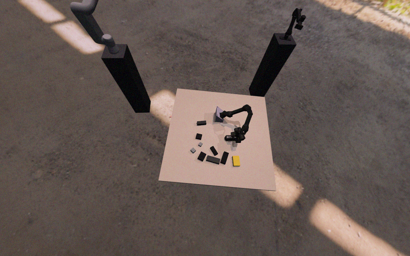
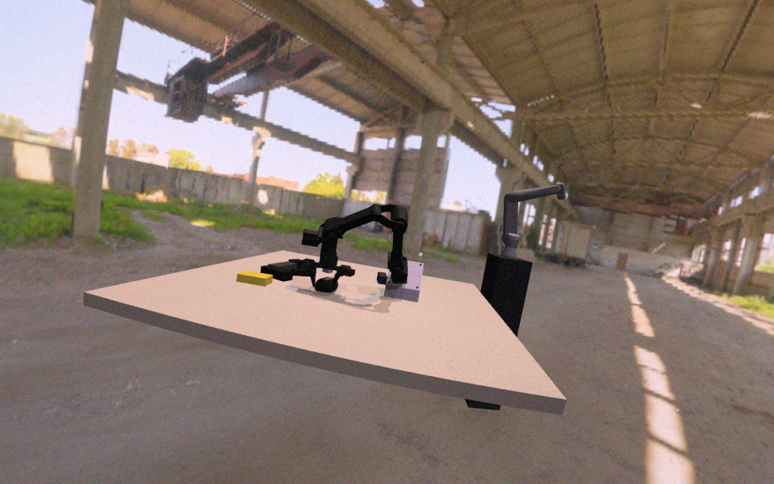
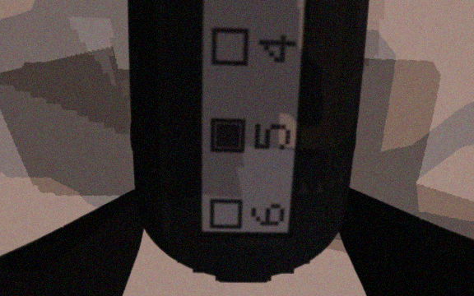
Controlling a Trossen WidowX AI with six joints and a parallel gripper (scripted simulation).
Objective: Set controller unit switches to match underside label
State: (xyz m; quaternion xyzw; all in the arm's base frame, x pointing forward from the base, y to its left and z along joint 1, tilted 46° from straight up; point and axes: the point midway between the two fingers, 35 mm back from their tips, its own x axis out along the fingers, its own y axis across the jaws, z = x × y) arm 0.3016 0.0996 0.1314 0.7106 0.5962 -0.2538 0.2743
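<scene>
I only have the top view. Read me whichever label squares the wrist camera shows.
Observer: The wrist view shows the label on the controller unit, underside facing the camera. Square 4 is empty, square 5 is filled and square 6 is empty. Squares 1 to 3 are out of frame.
Operator: Tell me whether the unit sits on the bench.
Observer: No. In the exterior view the gripper holds it, and it appears to be lifted just off the bench rather than flat on its base.

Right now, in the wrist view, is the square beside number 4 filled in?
No, the square beside 4 on the grey label is an empty outline; only the one beside 5 is filled.
</scene>
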